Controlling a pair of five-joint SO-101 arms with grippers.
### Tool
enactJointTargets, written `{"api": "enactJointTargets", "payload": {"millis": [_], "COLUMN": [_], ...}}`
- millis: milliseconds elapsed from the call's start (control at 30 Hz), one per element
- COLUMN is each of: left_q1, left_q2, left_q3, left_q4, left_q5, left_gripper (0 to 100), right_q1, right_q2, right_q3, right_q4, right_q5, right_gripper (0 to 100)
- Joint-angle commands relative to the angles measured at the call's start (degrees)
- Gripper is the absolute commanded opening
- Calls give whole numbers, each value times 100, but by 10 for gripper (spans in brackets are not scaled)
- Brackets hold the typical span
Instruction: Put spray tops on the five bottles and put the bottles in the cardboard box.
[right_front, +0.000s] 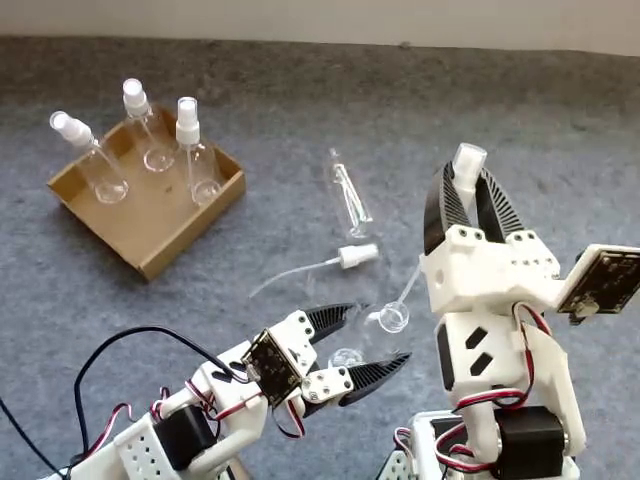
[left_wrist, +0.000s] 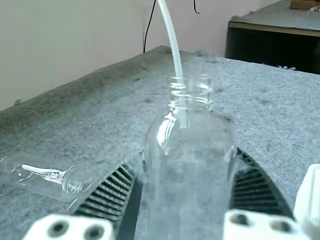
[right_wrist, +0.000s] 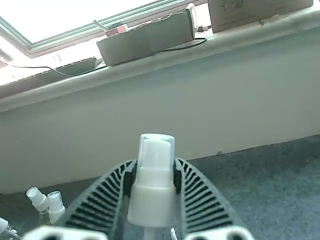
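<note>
Bottle (left_wrist: 190, 165) is clamped by left gripper (right_front: 378, 333), top (right_wrist: 151, 195) by right gripper (right_front: 467, 180), tube (left_wrist: 172, 45) in neck; spare bottle (right_front: 350, 192), loose top (right_front: 358, 256) laid nearby.

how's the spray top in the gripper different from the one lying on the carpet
The white plastic spray top in the right gripper is held up, its tube entering the clear bottle; the white spray top on the grey carpet lies flat, ungripped, tube free. Both have thin tubes.

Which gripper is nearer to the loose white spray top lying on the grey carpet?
Left: the left gripper sits just beside the loose white spray top; the right gripper is raised farther off.
</note>
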Motion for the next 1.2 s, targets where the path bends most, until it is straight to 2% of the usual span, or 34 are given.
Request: {"api": "enactJointTargets", "payload": {"millis": [0,133,267,467,667,1000,1167], "left_q1": [-224,-549,-637,-637,-637,-637,-637], "left_q2": [-40,-40,-40,-40,-40,-40,-40], "left_q3": [127,127,127,127,127,127,127], "left_q4": [-53,-53,-53,-53,-44,-18,-9], "left_q5": [-53,-44,-35,-35,-35,-35,-35], "left_gripper": [115,115,115,115,115,115,115], "right_q1": [-312,-866,-1279,-1815,-1938,-1947,-1947], "right_q2": [-40,-84,-400,-1059,-1358,-1367,-1367], "right_q3": [-66,-295,-409,-391,-391,-391,-400], "right_q4": [251,743,1007,1455,2053,2624,2738], "right_q5": [-79,-9,756,1257,1503,1495,1503], "right_gripper": [11,12,12,15,16,22,128]}}
